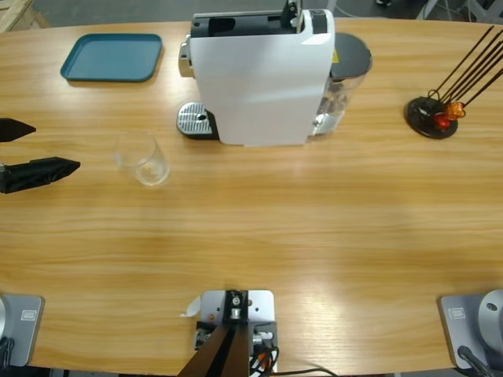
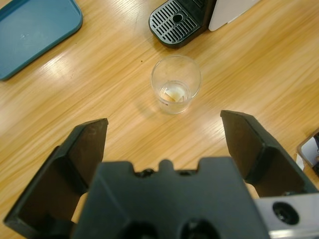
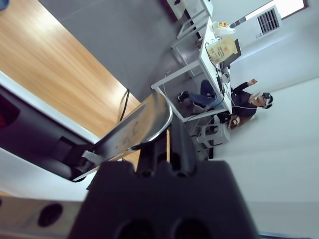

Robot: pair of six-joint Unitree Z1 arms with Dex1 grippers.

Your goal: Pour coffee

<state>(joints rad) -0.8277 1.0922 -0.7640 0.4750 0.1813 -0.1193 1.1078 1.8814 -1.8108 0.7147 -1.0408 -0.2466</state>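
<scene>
A clear glass tumbler [image 1: 145,161] [image 2: 176,83] stands upright on the wooden table, left of and in front of the white coffee machine [image 1: 259,78]. Only a pale trace lies at the tumbler's bottom; no dark coffee shows anywhere. My left gripper [image 1: 55,147] [image 2: 164,122] is open at the table's left edge, its jaws spread wide and pointing at the tumbler, a short way from it. My right gripper [image 1: 292,12] [image 3: 169,134] sits on top of the machine, shut behind the silver lever [image 3: 142,124]. The machine's perforated drip tray [image 1: 196,122] [image 2: 174,22] holds nothing.
A teal tray [image 1: 111,56] [image 2: 30,30] lies at the back left. The machine's water tank [image 1: 346,71] is on its right side. A black stand with thin sticks [image 1: 431,116] is at the far right. A seated person [image 3: 239,99] shows in the room's background.
</scene>
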